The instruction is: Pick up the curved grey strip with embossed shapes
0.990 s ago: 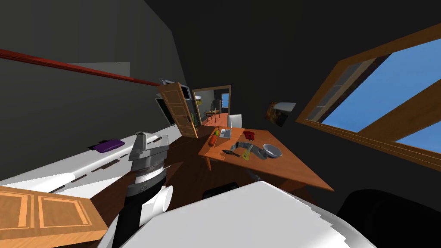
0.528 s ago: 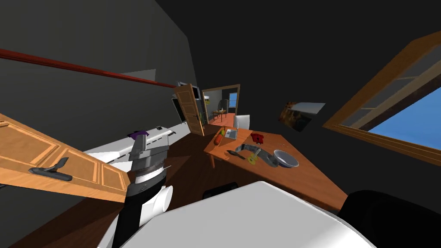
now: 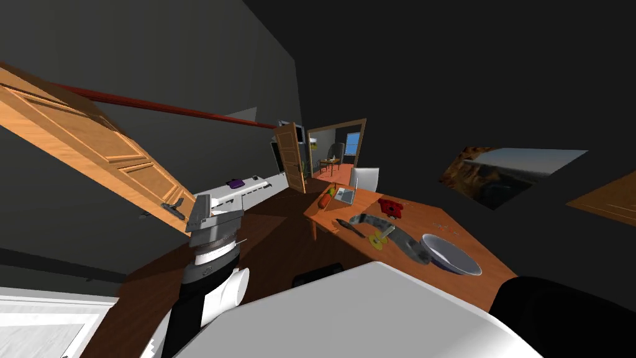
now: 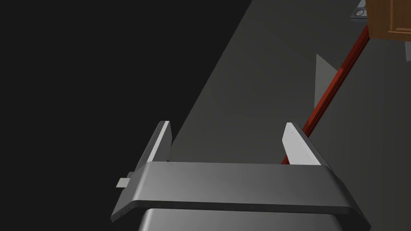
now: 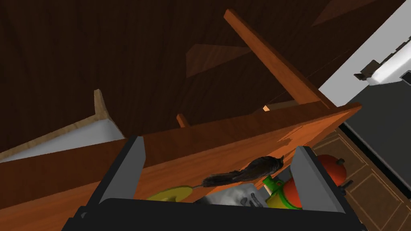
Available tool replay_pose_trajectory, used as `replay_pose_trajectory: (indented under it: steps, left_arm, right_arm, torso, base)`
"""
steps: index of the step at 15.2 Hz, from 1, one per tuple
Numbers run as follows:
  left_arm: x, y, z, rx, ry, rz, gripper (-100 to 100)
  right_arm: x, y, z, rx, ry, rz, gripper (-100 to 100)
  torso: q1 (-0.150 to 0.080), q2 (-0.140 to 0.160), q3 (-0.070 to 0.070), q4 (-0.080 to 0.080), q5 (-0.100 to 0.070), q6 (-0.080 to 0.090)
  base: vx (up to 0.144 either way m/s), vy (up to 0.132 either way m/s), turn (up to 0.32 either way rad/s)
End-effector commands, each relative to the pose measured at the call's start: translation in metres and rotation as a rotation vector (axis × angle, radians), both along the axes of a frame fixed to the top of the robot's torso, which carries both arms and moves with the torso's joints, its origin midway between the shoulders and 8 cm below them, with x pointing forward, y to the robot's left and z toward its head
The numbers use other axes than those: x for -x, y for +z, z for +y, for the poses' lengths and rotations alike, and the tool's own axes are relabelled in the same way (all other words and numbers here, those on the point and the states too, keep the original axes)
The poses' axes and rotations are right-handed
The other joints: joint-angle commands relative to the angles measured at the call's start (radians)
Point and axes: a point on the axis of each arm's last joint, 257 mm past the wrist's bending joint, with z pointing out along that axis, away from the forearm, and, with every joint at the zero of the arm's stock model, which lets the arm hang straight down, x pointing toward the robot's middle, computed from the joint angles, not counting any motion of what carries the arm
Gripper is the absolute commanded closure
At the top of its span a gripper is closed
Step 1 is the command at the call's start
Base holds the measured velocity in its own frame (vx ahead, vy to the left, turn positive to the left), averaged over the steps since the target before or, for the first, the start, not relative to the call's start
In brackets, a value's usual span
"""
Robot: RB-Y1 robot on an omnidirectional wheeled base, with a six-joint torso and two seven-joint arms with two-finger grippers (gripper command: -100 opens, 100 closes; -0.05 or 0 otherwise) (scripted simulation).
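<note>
We are holding both pincers wide and empty: the left pincer point(image 4: 226, 140) is raised at our side, and the right pincer point(image 5: 220, 172) is pointing at the worktop's point(image 3: 416, 217) edge. The strip point(image 3: 399, 237) is lying flat on the worktop ahead. We are judging it thin, stiff and light, so it is best pinched across its narrow width at mid-curve. The bowl point(image 3: 456, 256) just beside its near end is apparently holding nothing.

The left jaws stand wide apart before a grey wall point(image 4: 261, 80) crossed by a red rail point(image 4: 331, 86).
</note>
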Motion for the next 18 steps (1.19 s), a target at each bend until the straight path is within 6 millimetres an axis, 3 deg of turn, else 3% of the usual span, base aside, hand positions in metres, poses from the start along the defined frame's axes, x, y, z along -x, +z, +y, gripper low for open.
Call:
replay_pose_trajectory:
  steps: [1, 2, 3, 5, 6, 7, 8, 9, 10, 11, 12, 14, 15, 18]
  left_arm:
    - [0.000, 0.000, 0.000, 0.000, 0.000, 0.000, 0]
    - [0.000, 0.000, 0.000, 0.000, 0.000, 0.000, 0]
    - [0.000, 0.000, 0.000, 0.000, 0.000, 0.000, 0]
    - [0.000, 0.000, 0.000, 0.000, 0.000, 0.000, 0]
    - [0.000, 0.000, 0.000, 0.000, 0.000, 0.000, 0]
    - [0.000, 0.000, 0.000, 0.000, 0.000, 0.000, 0]
    - [0.000, 0.000, 0.000, 0.000, 0.000, 0.000, 0]
    - [0.000, 0.000, 0.000, 0.000, 0.000, 0.000, 0]
    - [0.000, 0.000, 0.000, 0.000, 0.000, 0.000, 0]
    - [0.000, 0.000, 0.000, 0.000, 0.000, 0.000, 0]
    - [0.000, 0.000, 0.000, 0.000, 0.000, 0.000, 0]
    - [0.000, 0.000, 0.000, 0.000, 0.000, 0.000, 0]
    - [0.000, 0.000, 0.000, 0.000, 0.000, 0.000, 0]
    - [0.000, 0.000, 0.000, 0.000, 0.000, 0.000, 0]
  right_arm:
    - [0.019, -0.004, -0.016, 0.033, 0.015, 0.042, -100]
    - [0.051, -0.005, -0.030, 0.067, 0.053, 0.108, -100]
    - [0.059, -0.006, -0.041, 0.088, 0.053, 0.127, -100]
    - [0.059, -0.006, -0.041, 0.088, 0.053, 0.127, -100]
    - [0.089, -0.003, -0.057, 0.121, 0.097, 0.190, -100]
    - [0.097, -0.005, -0.067, 0.140, 0.093, 0.208, -100]
    - [0.126, 0.000, -0.082, 0.170, 0.134, 0.267, -100]
    - [0.132, 0.001, -0.091, 0.186, 0.133, 0.281, -100]
    - [0.158, 0.008, -0.105, 0.213, 0.171, 0.337, -100]
    - [0.163, 0.009, -0.114, 0.229, 0.173, 0.350, -100]
    - [0.189, 0.018, -0.132, 0.262, 0.209, 0.408, -100]
    - [0.194, 0.020, -0.141, 0.277, 0.210, 0.421, -100]
    - [0.214, 0.031, -0.157, 0.304, 0.250, 0.470, -100]
    - [0.218, 0.033, -0.163, 0.316, 0.248, 0.481, -100]
  torso:
    - [0.000, 0.000, 0.000, 0.000, 0.000, 0.000]
    - [0.000, 0.000, 0.000, 0.000, 0.000, 0.001]
    - [0.000, 0.000, 0.000, 0.000, 0.000, 0.000]
    - [0.000, -0.001, 0.000, 0.000, 0.000, 0.001]
    - [0.001, -0.001, 0.000, 0.000, 0.000, 0.002]
    - [0.001, -0.001, 0.000, 0.000, 0.000, 0.000]
    - [0.001, -0.001, -0.001, 0.000, 0.001, 0.000]
    - [0.000, -0.001, -0.001, 0.000, 0.001, 0.000]
    - [-0.001, -0.002, -0.001, 0.000, 0.000, 0.000]
    - [-0.001, -0.002, -0.001, 0.000, 0.000, -0.001]
    - [-0.002, -0.002, -0.001, 0.000, 0.000, 0.000]
    - [-0.002, -0.003, -0.002, 0.000, 0.000, -0.001]
    - [-0.001, -0.003, -0.002, 0.000, 0.000, 0.001]
    - [0.000, -0.003, -0.002, 0.000, 0.000, 0.001]
  base:
    - [-0.001, -0.025, 0.178]
    - [0.001, -0.018, 0.349]
    - [0.003, -0.023, 0.423]
    - [0.002, -0.024, 0.084]
    - [0.001, -0.009, 0.337]
    - [0.004, -0.019, 0.443]
    - [0.011, -0.032, 0.468]
    - [0.009, -0.042, 0.429]
    - [0.005, -0.046, 0.489]
    - [0.007, -0.048, 0.451]
    - [0.008, -0.051, 0.429]
    - [0.010, -0.044, 0.309]
    - [0.015, -0.037, 0.326]
    - [0.012, -0.031, 0.215]
